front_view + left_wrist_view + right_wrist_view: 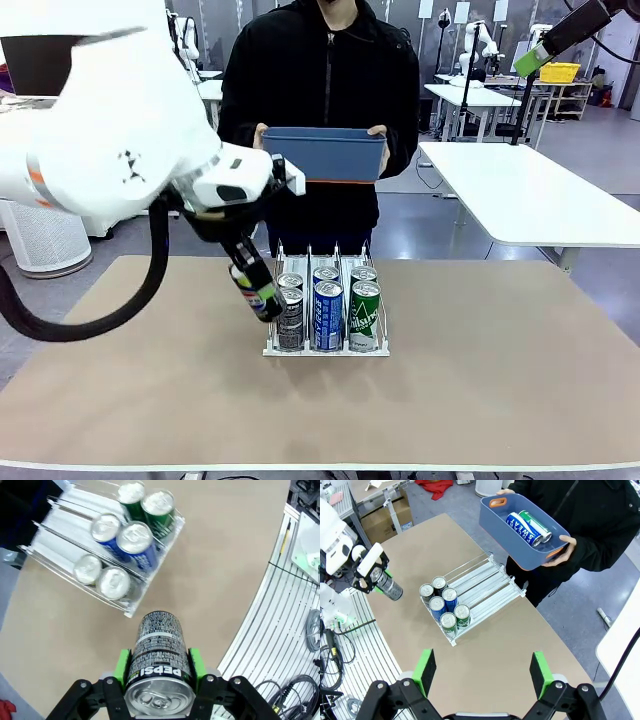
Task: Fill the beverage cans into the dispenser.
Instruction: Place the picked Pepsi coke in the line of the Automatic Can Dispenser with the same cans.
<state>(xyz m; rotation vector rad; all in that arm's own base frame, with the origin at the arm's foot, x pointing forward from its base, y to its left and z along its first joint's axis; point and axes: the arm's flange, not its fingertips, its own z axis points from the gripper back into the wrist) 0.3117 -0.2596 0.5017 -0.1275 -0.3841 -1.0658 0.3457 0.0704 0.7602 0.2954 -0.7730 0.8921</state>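
Observation:
My left gripper (246,272) (159,666) (370,573) is shut on a black Pepsi can (257,290) (159,650) (390,588). It holds the can tilted above the table, just left of the dispenser's front corner. The white wire dispenser (327,351) (65,527) (485,580) holds several cans at its front: dark ones (291,318), blue ones (328,315) and green ones (365,315), two per lane. My right gripper (482,674) hangs open and empty, high over the near side of the table.
Behind the table's far edge a person holds a blue tub (325,155) (520,560) with a blue can (519,526) and a green can (536,526) lying in it. The rear halves of the dispenser lanes are bare. Tan tabletop (480,380) stretches wide on both sides.

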